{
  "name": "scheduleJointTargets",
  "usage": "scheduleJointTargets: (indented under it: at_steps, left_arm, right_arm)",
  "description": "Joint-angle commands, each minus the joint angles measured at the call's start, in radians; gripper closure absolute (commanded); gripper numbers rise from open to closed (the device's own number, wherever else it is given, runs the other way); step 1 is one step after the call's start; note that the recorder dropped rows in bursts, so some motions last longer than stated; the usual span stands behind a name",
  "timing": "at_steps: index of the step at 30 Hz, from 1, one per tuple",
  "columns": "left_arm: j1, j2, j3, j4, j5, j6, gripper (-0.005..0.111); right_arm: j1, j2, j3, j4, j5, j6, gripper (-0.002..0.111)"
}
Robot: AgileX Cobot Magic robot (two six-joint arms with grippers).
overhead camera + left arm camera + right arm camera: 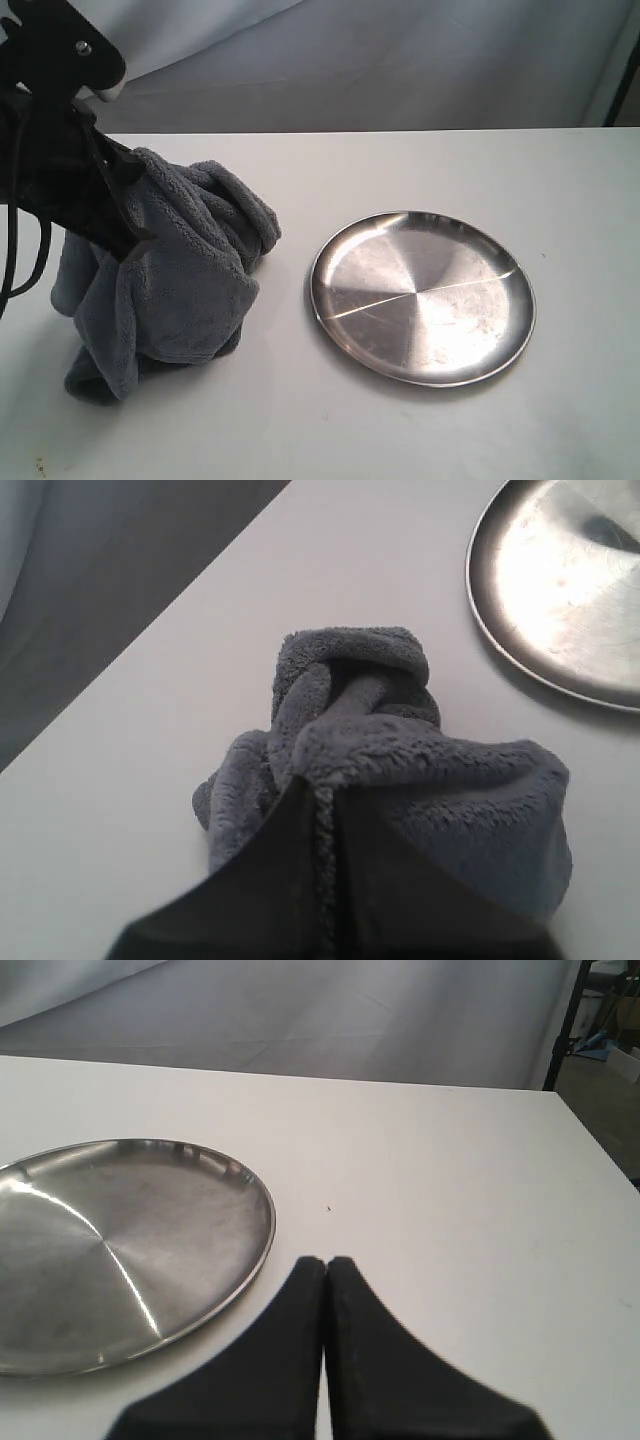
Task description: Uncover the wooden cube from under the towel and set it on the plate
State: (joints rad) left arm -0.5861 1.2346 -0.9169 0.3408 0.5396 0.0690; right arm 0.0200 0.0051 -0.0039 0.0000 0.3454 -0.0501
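White tabletop [420, 430] fills my exterior view, with a grey cloth backdrop [350, 60] hanging behind its far edge. That edge runs straight across behind everything, and in the left wrist view it passes near the far side of the cloth heap.

Starting at the left, my left gripper [135, 243] comes in from the upper left corner. Its black fingers are pinched together on a fold of the dark-grey plush towel [175, 270]. From the left wrist camera I see the stitched hem caught right between the closed fingers of that gripper [318, 798], and the towel [400, 770] is bunched into a tall, crumpled heap beyond them. Its lower folds rest on the table.

I cannot see the pale wooden cube in any view, and I cannot tell whether it sits inside the heap.

A narrow strip of bare table separates the towel from the round shiny stainless-steel plate [422, 297], which lies flat just right of centre. Wide bare surface lies in front of the plate and to its right.

My right gripper [325, 1263] hangs beside the plate [120, 1250], fingers pressed together on nothing, with the table's right edge well beyond it.
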Motion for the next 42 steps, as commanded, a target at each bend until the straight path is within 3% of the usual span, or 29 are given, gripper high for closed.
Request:
scheduleJointTargets:
  at_steps: [1, 10, 17, 25, 32, 35, 37, 39, 41, 42]
  left_arm:
    - [-0.001, -0.013, -0.007, 0.017, -0.072, -0.023, 0.107]
    - [-0.001, -0.029, -0.007, 0.061, -0.103, -0.069, 0.107]
    - [-0.001, -0.160, -0.007, 0.061, -0.164, -0.114, 0.107]
    - [-0.001, -0.153, 0.019, 0.061, -0.102, -0.114, 0.107]
    - [-0.001, -0.028, 0.021, 0.031, 0.097, -0.119, 0.107]
    - [-0.001, 0.029, 0.021, -0.007, 0.117, -0.102, 0.105]
    - [-0.001, 0.048, 0.021, -0.037, 0.136, -0.044, 0.099]
    - [-0.001, 0.075, 0.021, -0.058, 0.159, -0.008, 0.086]
    - [-0.001, 0.095, 0.021, -0.047, 0.159, -0.008, 0.069]
    - [-0.001, 0.107, 0.021, -0.035, 0.152, -0.008, 0.055]
  right_arm:
    - [0.002, -0.005, 0.004, 0.000, -0.002, 0.002, 0.108]
    - [0.002, -0.005, 0.004, 0.000, -0.002, 0.002, 0.108]
    - [0.002, -0.005, 0.004, 0.000, -0.002, 0.002, 0.108]
    - [0.002, -0.005, 0.004, 0.000, -0.002, 0.002, 0.108]
    - [0.002, -0.005, 0.004, 0.000, -0.002, 0.002, 0.108]
    - [0.002, -0.005, 0.004, 0.000, -0.002, 0.002, 0.108]
    - [0.002, -0.005, 0.004, 0.000, -0.002, 0.002, 0.108]
    - [0.002, -0.005, 0.004, 0.000, -0.002, 0.002, 0.108]
    - [0.002, -0.005, 0.004, 0.000, -0.002, 0.002, 0.108]
    - [0.002, -0.005, 0.004, 0.000, -0.002, 0.002, 0.108]
